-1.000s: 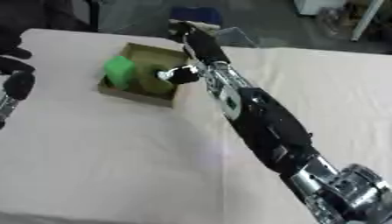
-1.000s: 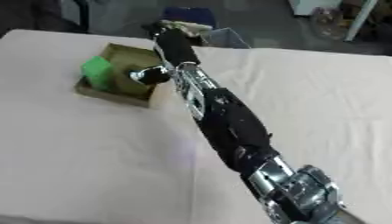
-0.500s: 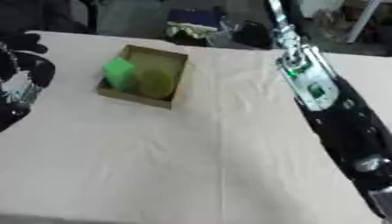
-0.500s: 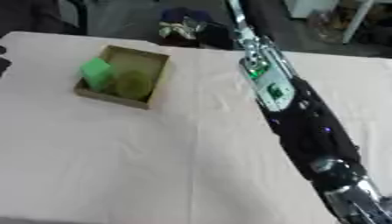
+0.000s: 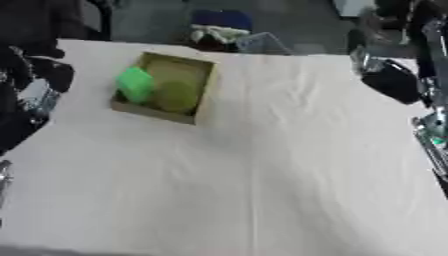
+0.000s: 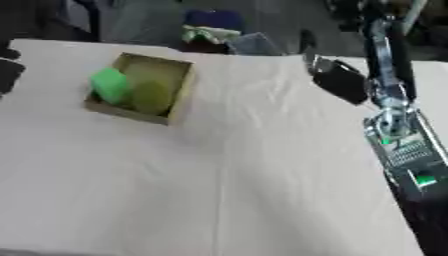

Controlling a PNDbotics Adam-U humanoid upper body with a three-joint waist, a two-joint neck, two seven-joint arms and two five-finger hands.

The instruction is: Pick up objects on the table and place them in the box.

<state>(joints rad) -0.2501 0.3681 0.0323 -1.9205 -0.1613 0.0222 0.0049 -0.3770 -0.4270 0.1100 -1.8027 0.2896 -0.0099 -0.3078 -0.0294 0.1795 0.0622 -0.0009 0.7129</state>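
An open cardboard box point(image 5: 203, 87) sits on the white table at the back left. Inside it lie a bright green block point(image 5: 135, 84) and a duller yellow-green round thing point(image 5: 176, 96). My right hand point(image 6: 339, 82) hovers over the table's far right part, well away from the box, open and holding nothing; its arm point(image 6: 399, 145) runs down the right edge. At the left edge, level with the box, my left hand point(image 5: 33, 75) shows dark and blurred, fingers up and relaxed, holding nothing.
A white cloth point(image 5: 254, 180) covers the table, with its far edge just behind the box. Beyond that edge lie a blue thing point(image 5: 220, 20) and a pale bundle point(image 5: 214, 35) on the floor.
My right arm has swung away from over the box to the table's right side, hand free of the box. The view has also shifted. The box and its contents have stayed put.
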